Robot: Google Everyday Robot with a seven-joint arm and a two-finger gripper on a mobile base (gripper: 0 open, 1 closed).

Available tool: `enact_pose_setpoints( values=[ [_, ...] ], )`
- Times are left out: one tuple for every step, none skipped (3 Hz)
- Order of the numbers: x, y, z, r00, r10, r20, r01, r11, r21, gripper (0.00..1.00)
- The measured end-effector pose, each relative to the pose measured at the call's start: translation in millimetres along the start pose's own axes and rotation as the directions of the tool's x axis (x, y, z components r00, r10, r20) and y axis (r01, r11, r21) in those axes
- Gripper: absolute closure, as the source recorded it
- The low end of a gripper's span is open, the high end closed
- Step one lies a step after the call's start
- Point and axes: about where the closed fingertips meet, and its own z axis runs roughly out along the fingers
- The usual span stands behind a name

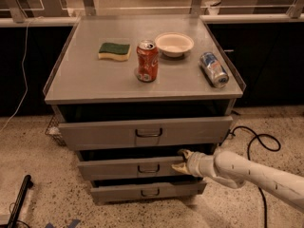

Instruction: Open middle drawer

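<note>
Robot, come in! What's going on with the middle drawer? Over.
Gripper at right end of the middle drawer front. Drawer out a little. Top drawer juts out above it. Cable on floor, off to the right.

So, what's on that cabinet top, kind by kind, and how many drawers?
Cans: 2, red can upright, blue can lying
Sponge: 1
Bowl: 1
Drawers: 3, top drawer, middle drawer, bottom drawer
Total: 7
The gripper is at the middle drawer's front, right end.
</note>
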Motion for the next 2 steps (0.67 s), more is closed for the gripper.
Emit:
enact_pose_setpoints(
  values=[
    [0,1,-5,1.000,0.000,0.003,0.000,1.0000,0.000,1.00],
    [10,16,-25,1.000,0.000,0.025,0.000,1.0000,0.004,1.00]
  ],
)
